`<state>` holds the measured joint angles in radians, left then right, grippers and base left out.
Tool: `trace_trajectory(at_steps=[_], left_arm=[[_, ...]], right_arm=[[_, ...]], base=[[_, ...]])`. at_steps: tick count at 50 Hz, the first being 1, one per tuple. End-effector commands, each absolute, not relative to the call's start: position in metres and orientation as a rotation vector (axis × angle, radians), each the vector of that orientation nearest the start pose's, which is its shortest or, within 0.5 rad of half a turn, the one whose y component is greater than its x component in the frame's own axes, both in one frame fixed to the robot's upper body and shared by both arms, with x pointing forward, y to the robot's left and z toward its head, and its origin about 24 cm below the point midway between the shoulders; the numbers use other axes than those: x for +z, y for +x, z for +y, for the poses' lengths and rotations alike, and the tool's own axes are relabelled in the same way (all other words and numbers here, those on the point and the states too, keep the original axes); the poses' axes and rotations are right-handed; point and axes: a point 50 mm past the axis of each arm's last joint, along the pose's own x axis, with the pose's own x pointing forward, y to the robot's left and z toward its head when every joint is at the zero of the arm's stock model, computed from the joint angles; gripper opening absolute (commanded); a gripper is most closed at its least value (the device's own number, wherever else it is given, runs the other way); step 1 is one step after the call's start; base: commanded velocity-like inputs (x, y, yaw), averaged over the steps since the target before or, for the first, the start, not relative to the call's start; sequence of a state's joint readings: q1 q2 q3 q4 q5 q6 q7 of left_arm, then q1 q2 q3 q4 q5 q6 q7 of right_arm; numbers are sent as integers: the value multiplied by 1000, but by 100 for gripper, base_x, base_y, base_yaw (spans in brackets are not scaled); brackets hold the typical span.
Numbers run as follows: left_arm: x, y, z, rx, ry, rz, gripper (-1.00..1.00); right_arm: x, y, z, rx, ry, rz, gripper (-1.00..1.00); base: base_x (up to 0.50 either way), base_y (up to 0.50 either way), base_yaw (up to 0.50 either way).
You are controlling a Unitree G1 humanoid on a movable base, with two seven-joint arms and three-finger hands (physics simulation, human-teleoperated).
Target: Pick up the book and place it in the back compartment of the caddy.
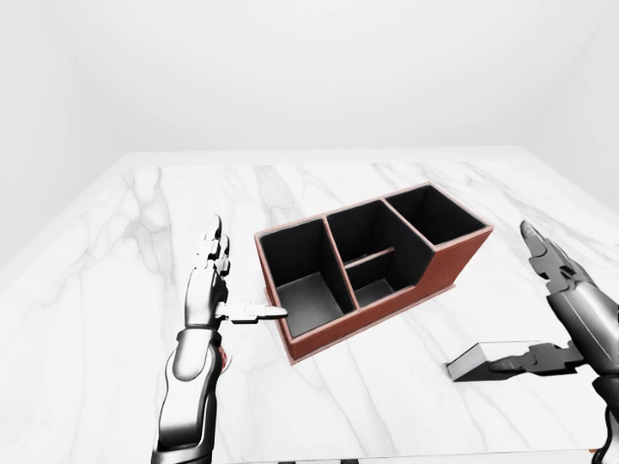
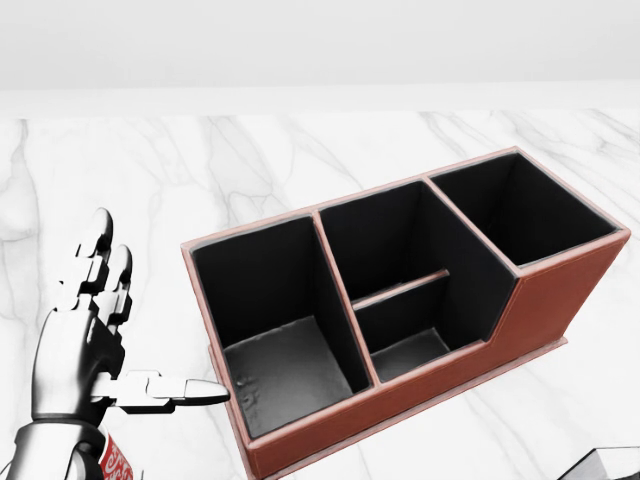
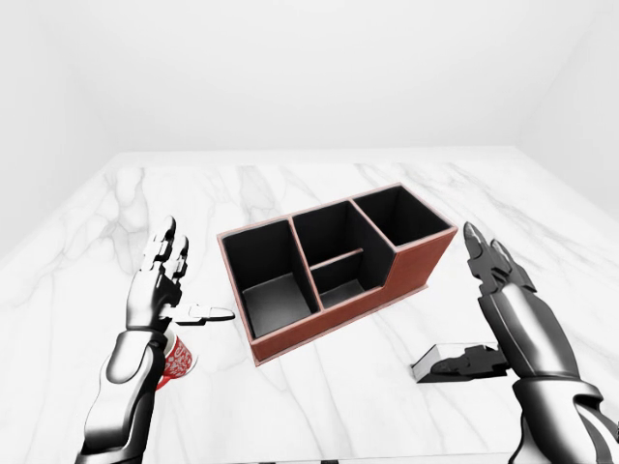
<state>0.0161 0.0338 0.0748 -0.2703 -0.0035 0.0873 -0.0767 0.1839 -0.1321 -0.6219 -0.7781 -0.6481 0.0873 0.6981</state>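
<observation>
2 hands show over a white marble bench (image 1: 116, 290), and neither has hold of anything. The left hand (image 3: 155, 285) stands upright to the left of the caddy (image 2: 400, 310), its fingers (image 2: 95, 260) straight and spread, the thumb pointing sideways toward the caddy's near-left corner without touching it. The right hand (image 3: 508, 309) rises at the right of the eye views, fingers extended and open, its thumb reaching over the top of the book (image 3: 455, 362); whether the thumb touches the cover I cannot tell.

The book, a flat grey slab, lies on the bench to the lower right of the caddy, well apart from it (the head view catches only its corner at the bottom right edge). The caddy is a brown box with black lining, set at a slant, with 1 large compartment at the left, a middle section split in 2 by a low divider, and 1 compartment at the upper right. All are bare inside.

A red patterned cup (image 3: 176, 360) stands beside the left forearm, partly hidden by it.
</observation>
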Motion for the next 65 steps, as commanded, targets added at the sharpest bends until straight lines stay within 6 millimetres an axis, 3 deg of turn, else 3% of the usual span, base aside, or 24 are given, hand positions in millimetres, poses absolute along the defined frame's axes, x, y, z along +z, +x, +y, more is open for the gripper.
trace_trajectory(at_steps=[1, 18, 65], left_arm=[[92, 247, 169, -1, 45, -164, 100], [93, 247, 168, -3, 45, -166, 100], [92, 247, 169, -3, 46, -161, 100]], right_arm=[[152, 162, -269, -138, -991, 86, 100], [130, 173, -274, -59, -1005, 156, 100], [104, 179, -287, 17, -1056, 262, 100]], base=[[0, 0, 0], [0, 0, 0], [0, 0, 0]])
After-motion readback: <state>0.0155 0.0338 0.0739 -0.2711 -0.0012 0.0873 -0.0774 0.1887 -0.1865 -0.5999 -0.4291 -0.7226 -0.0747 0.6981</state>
